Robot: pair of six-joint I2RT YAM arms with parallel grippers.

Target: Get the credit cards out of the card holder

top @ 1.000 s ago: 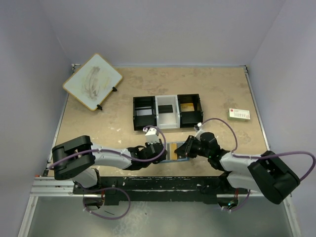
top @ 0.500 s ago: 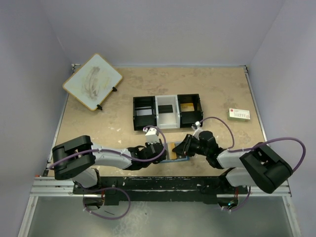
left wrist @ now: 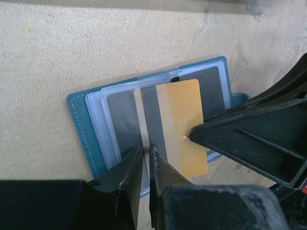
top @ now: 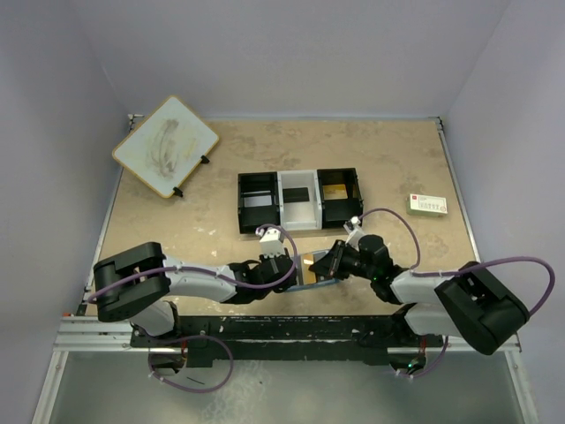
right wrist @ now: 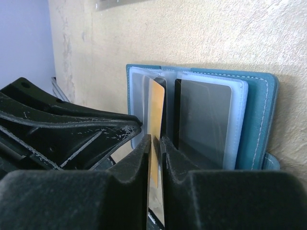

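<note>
Card holder (left wrist: pixel 79 110) open between left hand (left wrist: pixel 145 152) and right hand (right wrist: pixel 154 141) with gold card (left wrist: pixel 180 124)

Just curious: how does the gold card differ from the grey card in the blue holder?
The gold card sticks out of its clear sleeve; the grey card sits fully inside one. The right end effector pinches the gold card; nothing grips the grey card. Both lie in the card holder.
</note>
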